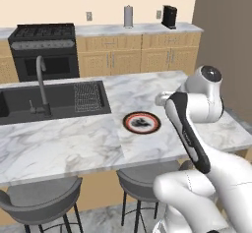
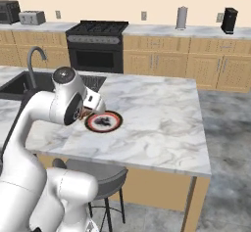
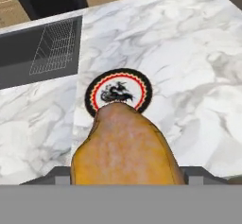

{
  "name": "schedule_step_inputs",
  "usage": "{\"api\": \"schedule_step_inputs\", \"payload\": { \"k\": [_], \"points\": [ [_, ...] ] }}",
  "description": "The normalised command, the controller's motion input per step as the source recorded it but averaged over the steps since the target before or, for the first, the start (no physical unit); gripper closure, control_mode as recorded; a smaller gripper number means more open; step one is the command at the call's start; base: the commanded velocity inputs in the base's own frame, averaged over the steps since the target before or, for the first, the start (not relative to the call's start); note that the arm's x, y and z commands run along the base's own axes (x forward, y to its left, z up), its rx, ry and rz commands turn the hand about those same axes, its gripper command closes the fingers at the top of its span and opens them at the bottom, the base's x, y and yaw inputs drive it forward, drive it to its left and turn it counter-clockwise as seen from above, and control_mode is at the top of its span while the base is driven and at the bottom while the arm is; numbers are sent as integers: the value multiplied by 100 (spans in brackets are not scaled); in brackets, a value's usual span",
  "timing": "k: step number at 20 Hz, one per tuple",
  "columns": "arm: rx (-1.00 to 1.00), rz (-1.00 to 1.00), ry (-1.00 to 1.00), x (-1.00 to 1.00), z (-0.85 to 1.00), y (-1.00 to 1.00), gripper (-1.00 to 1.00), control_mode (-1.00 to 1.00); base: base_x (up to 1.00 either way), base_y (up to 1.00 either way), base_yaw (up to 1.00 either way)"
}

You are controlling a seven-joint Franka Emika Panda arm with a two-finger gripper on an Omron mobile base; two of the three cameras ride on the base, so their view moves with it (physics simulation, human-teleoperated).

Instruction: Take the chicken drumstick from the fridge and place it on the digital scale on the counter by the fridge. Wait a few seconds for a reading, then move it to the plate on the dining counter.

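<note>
drumstick: chicken drumstick (image 3: 125,147) clamped in gripper (image 3: 126,173), carried above counter for the drop
plate: plate (image 3: 118,92) at 12 o'clock from the meat, on dining counter (image 3: 189,53)
next: probably lower, then release

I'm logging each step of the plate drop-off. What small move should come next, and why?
Probably lower toward the plate and carry slightly forward: in the hand view the chicken drumstick sits in the gripper, above the dining counter, its tip just overlapping the plate's near rim.
</note>
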Motion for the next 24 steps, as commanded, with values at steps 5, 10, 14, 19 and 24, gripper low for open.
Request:
{"api": "schedule_step_inputs", "payload": {
  "k": [5,10,14,19,24],
  "points": [
    [-2,5,23,100,-91,11,100,-100,0,0,0],
    [-4,5,8,100,-93,19,100,-100,0,0,0],
    [-1,6,0,95,-63,1,100,-100,0,0,0],
    [0,4,0,89,-61,0,100,-100,0,0,0],
    [0,2,3,80,-54,0,100,-100,0,0,0]
  ]
}}
